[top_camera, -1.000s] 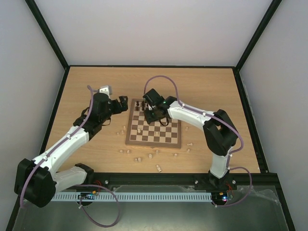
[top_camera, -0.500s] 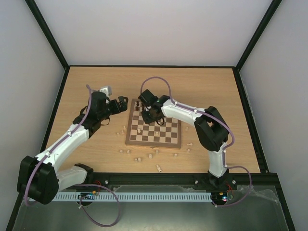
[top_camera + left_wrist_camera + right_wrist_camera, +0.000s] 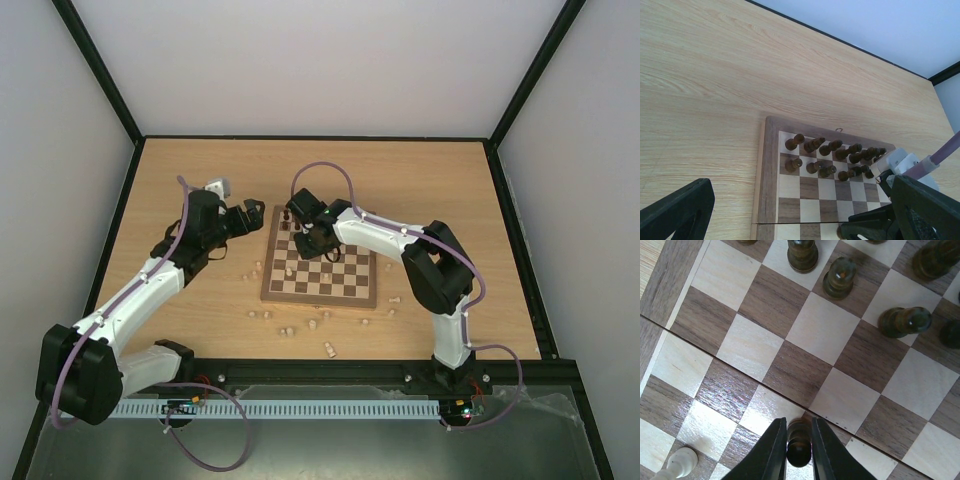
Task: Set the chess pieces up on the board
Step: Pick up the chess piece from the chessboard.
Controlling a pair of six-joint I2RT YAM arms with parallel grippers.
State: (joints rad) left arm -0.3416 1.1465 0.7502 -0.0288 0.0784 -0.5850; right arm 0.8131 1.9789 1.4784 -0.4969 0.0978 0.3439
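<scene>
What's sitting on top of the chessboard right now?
On the board, dark pieces crowd the two far rows, a pale piece sits nearer, and the right fingers pinch one more dark piece. From above, the right arm covers some squares, so anything there is hidden.

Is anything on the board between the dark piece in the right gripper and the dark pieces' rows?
Nothing visible. The right gripper flanks the dark piece; the squares of the board between it and the other dark pieces are bare. A pale piece stands to one side.
</scene>
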